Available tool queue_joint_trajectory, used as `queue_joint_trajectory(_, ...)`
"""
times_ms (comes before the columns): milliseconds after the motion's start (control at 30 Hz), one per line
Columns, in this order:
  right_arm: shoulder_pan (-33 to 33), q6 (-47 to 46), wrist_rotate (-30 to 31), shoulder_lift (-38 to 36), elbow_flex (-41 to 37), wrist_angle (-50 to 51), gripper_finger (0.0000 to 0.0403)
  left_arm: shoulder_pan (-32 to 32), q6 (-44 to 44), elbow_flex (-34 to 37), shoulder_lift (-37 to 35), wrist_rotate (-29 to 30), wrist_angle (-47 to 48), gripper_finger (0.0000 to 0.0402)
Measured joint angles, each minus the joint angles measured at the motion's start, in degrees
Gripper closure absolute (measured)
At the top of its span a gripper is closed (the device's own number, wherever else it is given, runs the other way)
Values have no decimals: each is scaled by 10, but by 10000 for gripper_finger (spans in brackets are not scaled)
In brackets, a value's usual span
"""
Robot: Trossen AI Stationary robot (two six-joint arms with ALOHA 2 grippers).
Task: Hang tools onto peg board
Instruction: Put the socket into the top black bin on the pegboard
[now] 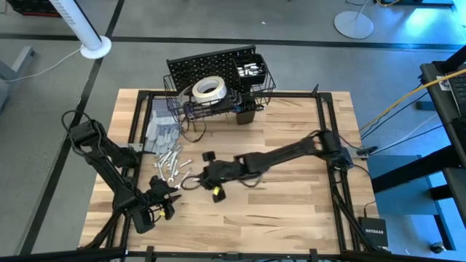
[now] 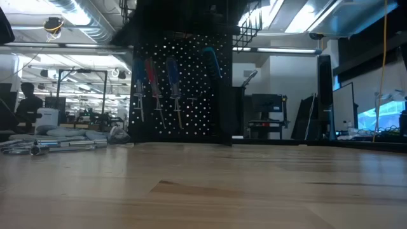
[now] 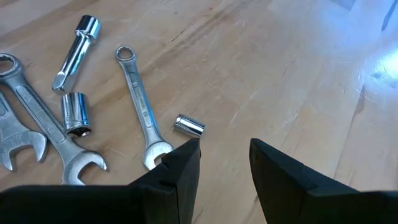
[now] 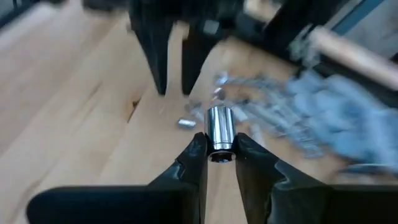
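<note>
Chrome fills the gap between my right fingers: in the right wrist view my right gripper (image 4: 219, 144) is pinched on a short socket (image 4: 219, 132), whose long axis runs straight out ahead between the fingertips.

Outward from there, the high view puts that gripper (image 1: 206, 177) at centre-left of the frame, right of the loose wrenches (image 1: 169, 161), with the grey gloves (image 1: 162, 132) just above them.

My left gripper (image 1: 162, 198) waits at lower left, jaws parted on nothing. In its wrist view a long wrench (image 3: 140, 104) lies just off the fingertips, a second small socket (image 3: 189, 126) beside it.

The peg board (image 1: 212, 68), with its wire basket (image 1: 266, 81) and a tape roll (image 1: 209, 89), stands at top centre, well apart. So my right arm, already loaded, is the one that must travel up-frame, by my reckoning. The low view shows screwdrivers (image 2: 173, 81) hanging there already.
</note>
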State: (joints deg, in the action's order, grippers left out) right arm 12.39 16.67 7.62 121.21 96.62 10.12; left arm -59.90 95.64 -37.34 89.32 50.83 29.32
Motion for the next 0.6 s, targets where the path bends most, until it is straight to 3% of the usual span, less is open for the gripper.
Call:
queue_joint_trajectory(300, 15, 35, 151, -191, 1, 63, 339, 0, 3, 0, 0, 10, -4, 270)
queue_joint_trajectory(467, -12, 70, 231, -281, 2, 42, 339, 0, 4, 0, 0, 14, -4, 270)
queue_joint_trajectory(600, -51, 92, 260, -332, 1, 14, 339, 0, 5, 0, 0, 19, -5, 270)
